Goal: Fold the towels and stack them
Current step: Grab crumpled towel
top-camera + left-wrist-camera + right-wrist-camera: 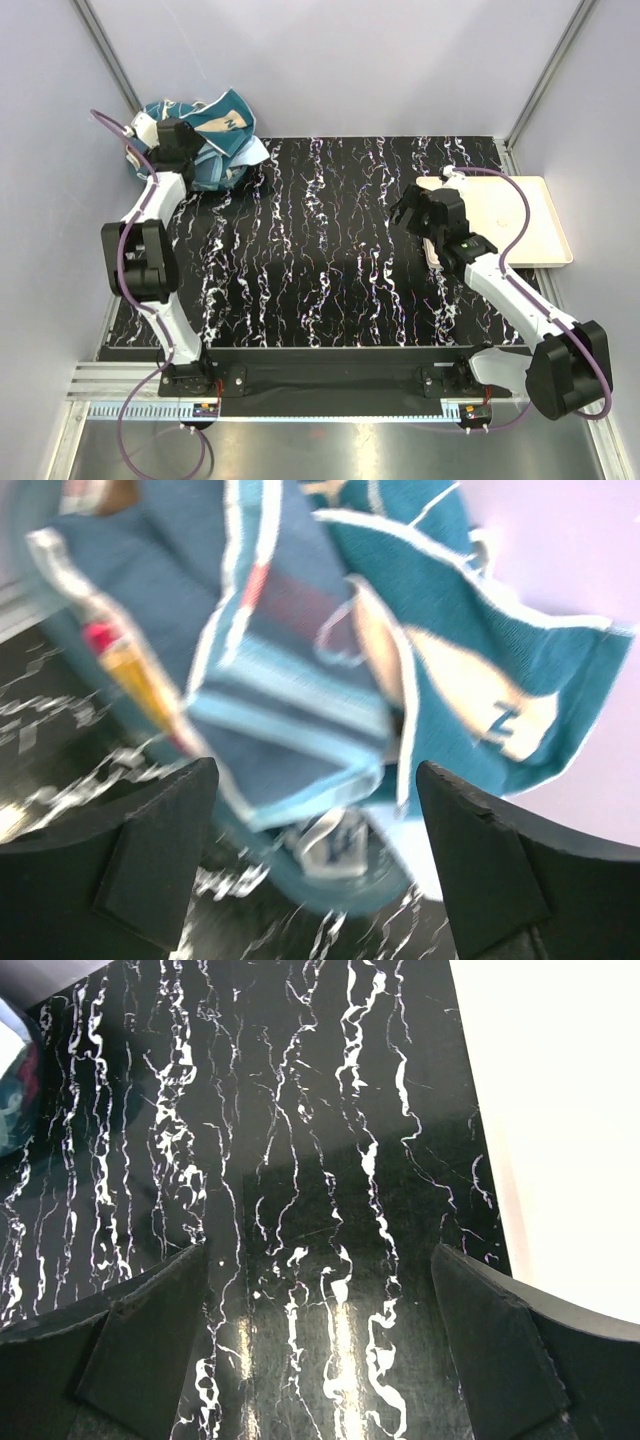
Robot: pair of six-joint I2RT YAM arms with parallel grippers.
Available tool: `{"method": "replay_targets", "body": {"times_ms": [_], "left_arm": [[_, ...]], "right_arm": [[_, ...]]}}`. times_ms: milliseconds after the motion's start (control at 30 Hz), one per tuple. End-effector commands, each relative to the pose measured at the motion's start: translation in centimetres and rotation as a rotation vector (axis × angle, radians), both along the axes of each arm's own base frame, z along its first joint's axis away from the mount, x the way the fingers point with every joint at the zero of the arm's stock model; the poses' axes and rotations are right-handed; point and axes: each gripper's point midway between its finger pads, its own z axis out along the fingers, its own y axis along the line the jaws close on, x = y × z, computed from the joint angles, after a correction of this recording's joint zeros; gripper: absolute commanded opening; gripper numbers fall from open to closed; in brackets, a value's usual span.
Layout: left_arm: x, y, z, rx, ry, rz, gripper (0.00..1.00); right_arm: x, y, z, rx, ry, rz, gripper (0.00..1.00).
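Top view: the towels (205,140) are lying in one crumpled heap at the far left corner of the black marbled table (320,260), close against the left wall (50,150). My left gripper (176,138) is hovering over the near-left side of the heap. Whether it is touching cloth I cannot tell from here. My right gripper (415,210) is hanging over the right of the table, at the left edge of the cream tray (545,215), well apart from the heap.

Left wrist view is adding the detail. The jaws are standing wide apart with nothing between them, and cloth is filling the frame beyond the fingers (150,850). The frame is blurring. I am making out a teal towel (470,690) with a beige centre on the right and a blue striped towel (290,710) in the middle.

Right wrist view: the jaws are gaping wide and empty over bare marbling, with the tray running along the right.

Orientation: the heap is showing no clean long axis. It is spreading slightly more left-right than near-far, and one corner of the teal towel is sticking up toward the far right.
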Motion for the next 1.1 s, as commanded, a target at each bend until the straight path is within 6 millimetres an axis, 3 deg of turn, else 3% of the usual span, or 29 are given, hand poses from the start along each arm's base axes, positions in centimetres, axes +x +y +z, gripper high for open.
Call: {"method": "replay_targets", "body": {"times_ms": [0,33,100,167,200,467,600,833,1067], "left_arm": [[4.5,-0.8,4.5,-0.011,-0.191,-0.085,0.84],[5.4,-0.8,5.4,-0.011,-0.213,-0.091,0.82],[6.6,-0.8,3.4,-0.025,-0.183,-0.090,0.81],[7.6,-0.9,3.8,-0.031,-0.199,-0.096,0.81],[8.2,-0.9,2.4,-0.038,-0.177,-0.097,0.80],[10.7,-0.9,0.0,-0.083,-0.166,-0.085,0.76],[11.8,-1.7,0.0,-0.095,-0.179,-0.106,0.67],[11.4,-2.1,-1.0,-0.111,-0.160,-0.106,0.41],[9.7,-2.3,0.1,-0.123,-0.179,-0.108,0.33]], "right_arm": [[0.6,0.9,1.0,0.014,-0.054,0.035,1.00],[0.7,0.8,1.0,0.013,-0.056,0.031,1.00],[0.8,0.8,0.6,0.006,-0.046,0.027,1.00],[0.8,0.9,0.3,0.005,-0.038,0.031,1.00],[0.9,0.9,0.2,0.003,-0.037,0.030,1.00],[1.4,0.9,-0.6,-0.012,-0.018,0.027,1.00],[1.4,1.0,-0.9,-0.014,-0.009,0.028,1.00],[1.7,0.8,-1.0,-0.025,-0.004,0.015,1.00],[1.7,0.8,-0.7,-0.021,-0.011,0.013,1.00]]}}
